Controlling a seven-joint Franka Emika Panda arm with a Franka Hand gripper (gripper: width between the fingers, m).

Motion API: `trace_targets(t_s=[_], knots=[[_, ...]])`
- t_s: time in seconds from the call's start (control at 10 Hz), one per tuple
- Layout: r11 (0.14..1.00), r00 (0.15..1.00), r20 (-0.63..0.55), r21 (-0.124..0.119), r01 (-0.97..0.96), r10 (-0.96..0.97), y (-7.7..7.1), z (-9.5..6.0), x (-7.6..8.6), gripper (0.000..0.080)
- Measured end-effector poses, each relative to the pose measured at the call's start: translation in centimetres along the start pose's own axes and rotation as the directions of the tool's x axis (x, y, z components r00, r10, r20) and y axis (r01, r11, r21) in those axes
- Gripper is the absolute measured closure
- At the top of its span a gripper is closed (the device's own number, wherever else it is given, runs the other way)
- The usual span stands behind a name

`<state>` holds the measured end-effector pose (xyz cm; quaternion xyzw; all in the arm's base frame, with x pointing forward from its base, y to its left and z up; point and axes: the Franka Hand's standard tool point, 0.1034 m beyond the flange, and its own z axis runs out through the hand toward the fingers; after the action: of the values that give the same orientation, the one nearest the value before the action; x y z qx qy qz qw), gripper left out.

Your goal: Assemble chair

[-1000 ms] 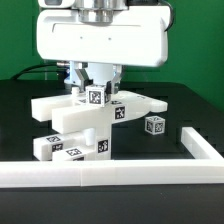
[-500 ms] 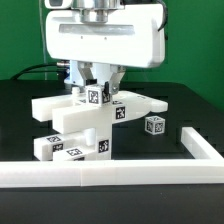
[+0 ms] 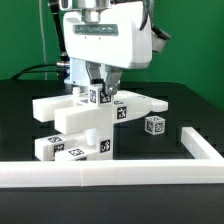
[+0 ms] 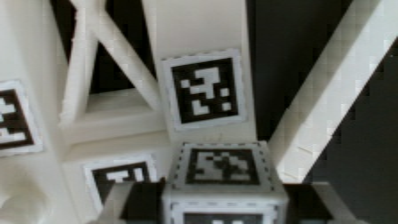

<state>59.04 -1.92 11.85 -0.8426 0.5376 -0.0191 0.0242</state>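
Note:
The chair (image 3: 70, 116) stands half-built in the middle of the black table as a blocky white structure with tags on its faces. A small white tagged cube (image 3: 98, 96) sits on top of it. My gripper (image 3: 97, 88) reaches straight down and is shut on that cube. In the wrist view the cube (image 4: 222, 165) fills the space between my dark fingers (image 4: 128, 203), and my gripper (image 4: 222, 206) closes on both its sides. Beyond it lie the chair's white panels, one with a large tag (image 4: 201, 88).
Another small tagged cube (image 3: 154, 126) lies loose on the table at the exterior view's right of the chair. A long white border frame (image 3: 110, 171) runs along the front and turns back at the right (image 3: 200, 146).
My hand has turned about its upright axis over the cube, so its wide white body looks narrower now. The cube has turned with my hand, and the chair has shifted slightly.

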Motion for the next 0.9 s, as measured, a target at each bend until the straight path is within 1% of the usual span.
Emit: trace_targets(t_s=[0.3, 0.6, 0.7, 0.8, 0.9], knots=[[0.977, 0.977, 0.010, 0.005, -0.212, 0.212, -0.17, 0.02, -0.31, 0.0512], [0.922, 0.922, 0.022, 0.006, -0.387, 0.387, -0.32, 0.02, -0.57, 0.0512], [0.929, 0.929, 0.022, 0.006, -0.370, 0.370, -0.31, 0.05, -0.59, 0.0442], [0.943, 0.943, 0.022, 0.004, -0.333, 0.333, -0.27, 0.10, -0.62, 0.0442], [0.954, 0.954, 0.023, 0.004, -0.299, 0.299, -0.32, 0.07, -0.63, 0.0307]])
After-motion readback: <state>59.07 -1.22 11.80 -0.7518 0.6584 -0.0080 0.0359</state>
